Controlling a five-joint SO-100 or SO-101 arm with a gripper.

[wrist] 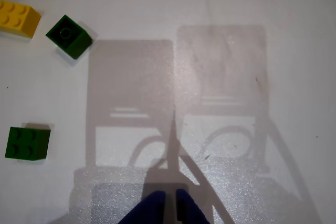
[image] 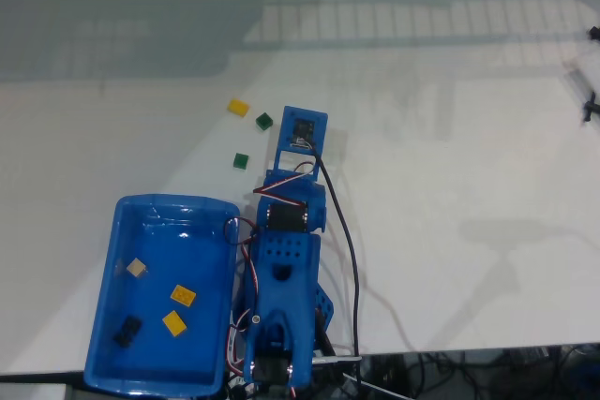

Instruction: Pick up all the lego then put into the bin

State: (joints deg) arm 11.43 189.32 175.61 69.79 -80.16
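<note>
Three lego pieces lie loose on the white table: a yellow one, a dark green one and another dark green one. The blue bin sits at the lower left of the fixed view. It holds a tan lego, two yellow ones and a black one. My gripper enters the wrist view from the bottom edge. Its blue fingertips are close together with nothing between them, well right of the loose pieces.
The blue arm stands right beside the bin's right wall, with cables trailing to the table's front edge. The arm's shadow falls on bare white table ahead of the gripper. Dark objects sit at the far right edge.
</note>
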